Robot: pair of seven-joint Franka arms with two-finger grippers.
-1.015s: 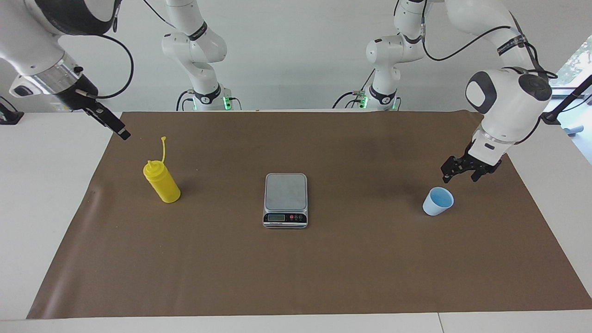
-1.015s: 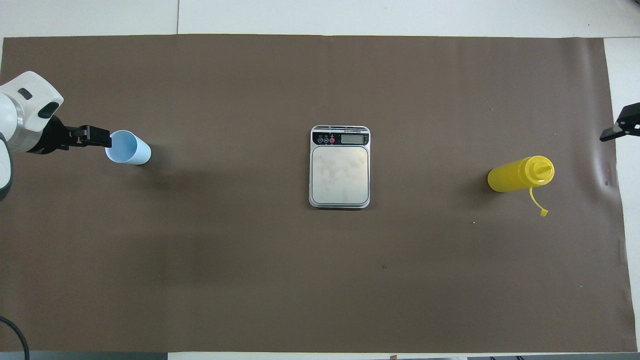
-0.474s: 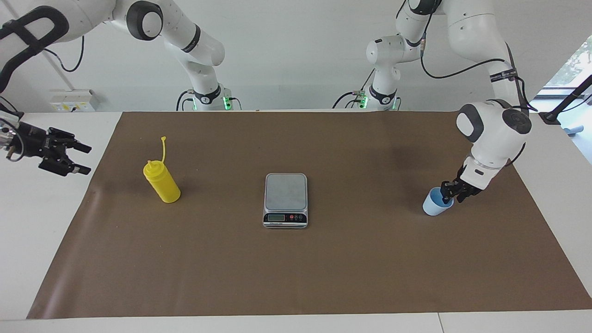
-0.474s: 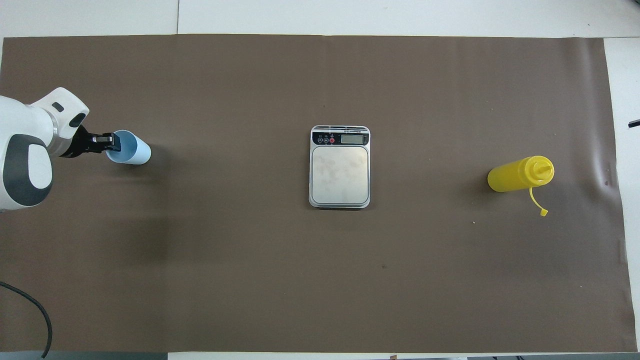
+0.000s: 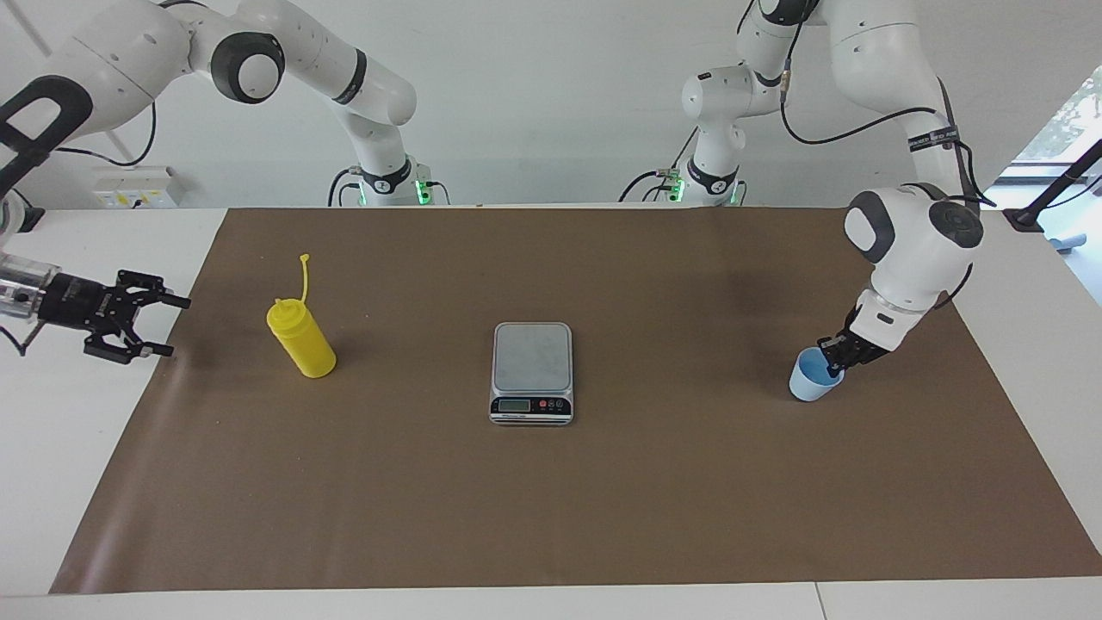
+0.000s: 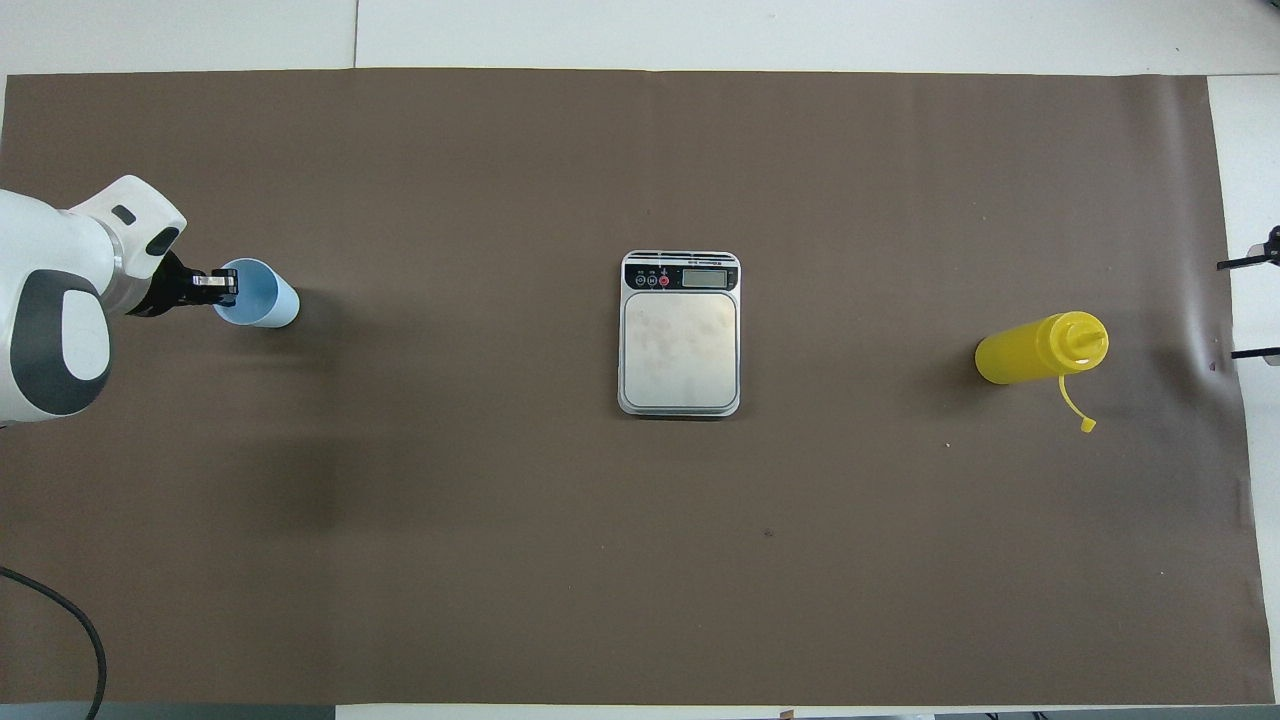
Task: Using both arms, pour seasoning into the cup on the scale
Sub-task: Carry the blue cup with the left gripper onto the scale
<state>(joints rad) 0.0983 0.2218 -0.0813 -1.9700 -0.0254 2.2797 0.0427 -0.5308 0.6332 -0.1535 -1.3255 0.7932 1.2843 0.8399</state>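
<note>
The light-blue cup (image 5: 809, 386) stands on the brown mat at the left arm's end of the table; it also shows in the overhead view (image 6: 268, 303). My left gripper (image 5: 833, 360) (image 6: 224, 288) is shut on the cup's rim, one finger inside. The yellow seasoning bottle (image 5: 303, 344) (image 6: 1035, 350) stands upright at the right arm's end, its cap strap sticking up. My right gripper (image 5: 176, 325) (image 6: 1250, 308) is open and empty, low beside the bottle at the mat's edge, apart from it. The silver scale (image 5: 532, 357) (image 6: 680, 350) sits mid-table with a bare platform.
The brown mat (image 5: 603, 499) covers most of the white table (image 5: 77, 448). A black cable (image 6: 70, 610) hangs from the left arm over the mat's corner. A black stand (image 5: 1055, 194) is off the table's left-arm end.
My left gripper came down from above the cup onto its rim and closed; the cup shifted slightly. My right gripper swung down from high to a low, open pose beside the bottle.
</note>
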